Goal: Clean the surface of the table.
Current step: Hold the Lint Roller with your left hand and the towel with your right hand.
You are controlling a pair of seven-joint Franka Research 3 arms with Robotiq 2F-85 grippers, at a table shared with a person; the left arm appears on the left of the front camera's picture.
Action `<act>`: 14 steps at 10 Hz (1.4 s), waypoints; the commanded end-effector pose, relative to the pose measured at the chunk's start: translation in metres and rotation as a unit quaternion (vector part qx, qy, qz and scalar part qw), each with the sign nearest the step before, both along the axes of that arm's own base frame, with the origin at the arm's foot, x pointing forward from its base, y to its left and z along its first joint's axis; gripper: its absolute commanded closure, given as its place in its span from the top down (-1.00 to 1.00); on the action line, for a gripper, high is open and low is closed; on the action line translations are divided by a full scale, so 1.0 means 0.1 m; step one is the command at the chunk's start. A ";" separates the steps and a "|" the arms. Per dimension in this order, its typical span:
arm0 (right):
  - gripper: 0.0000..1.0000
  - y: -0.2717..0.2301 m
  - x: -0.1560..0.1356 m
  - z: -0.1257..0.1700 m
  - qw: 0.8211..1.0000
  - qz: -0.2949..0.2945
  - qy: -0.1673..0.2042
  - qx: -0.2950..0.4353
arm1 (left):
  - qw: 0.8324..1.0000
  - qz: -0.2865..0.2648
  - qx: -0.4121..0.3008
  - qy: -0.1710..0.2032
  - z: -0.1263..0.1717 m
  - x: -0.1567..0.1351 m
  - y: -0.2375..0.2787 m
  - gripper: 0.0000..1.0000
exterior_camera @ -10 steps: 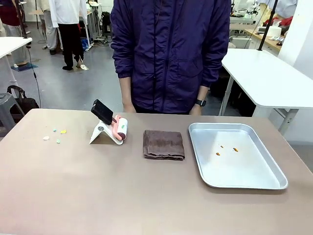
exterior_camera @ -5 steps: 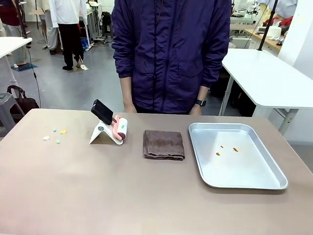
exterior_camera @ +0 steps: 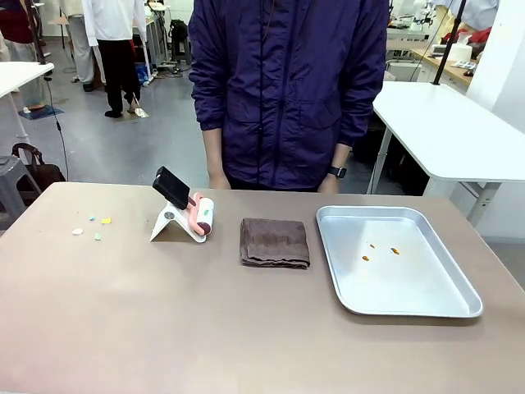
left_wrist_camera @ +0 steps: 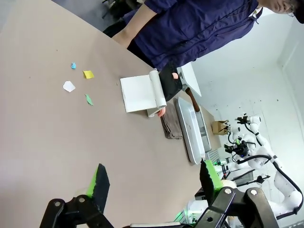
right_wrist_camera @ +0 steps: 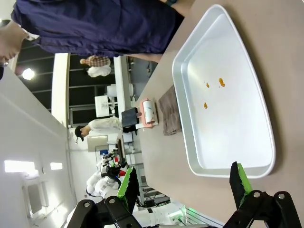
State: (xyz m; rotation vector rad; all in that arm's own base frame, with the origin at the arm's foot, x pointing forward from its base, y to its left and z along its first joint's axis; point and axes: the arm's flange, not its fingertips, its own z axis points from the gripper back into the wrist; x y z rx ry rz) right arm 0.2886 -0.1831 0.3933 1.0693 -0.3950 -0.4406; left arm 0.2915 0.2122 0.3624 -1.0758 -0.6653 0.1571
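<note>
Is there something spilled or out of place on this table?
Yes. Small coloured scraps lie scattered on the table near its left end, and a few orange crumbs sit inside the metal tray. The folded brown cloth and the lint roller look tidy.

Left jaws and right jaws wide apart, empty.

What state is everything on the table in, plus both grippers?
table, dirty: paper scraps near its left end
lint roller, propped on its stand
cloth, folded, lying flat
tray, few orange crumbs inside
left gripper, open, empty
right gripper, open, empty
</note>
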 end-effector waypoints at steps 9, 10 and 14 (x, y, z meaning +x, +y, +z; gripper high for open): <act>1.00 1.97 0.92 0.45 0.971 0.107 -0.014 -0.215 | 0.982 -0.141 0.123 0.003 1.02 0.91 -1.54 1.00; 1.00 2.31 1.10 0.52 0.958 0.138 -0.025 -0.249 | 0.980 -0.143 0.140 0.011 1.05 1.06 -1.81 1.00; 1.00 3.60 1.68 0.43 0.927 0.182 -0.028 -0.327 | 0.966 -0.177 0.184 0.049 1.04 1.58 -2.43 1.00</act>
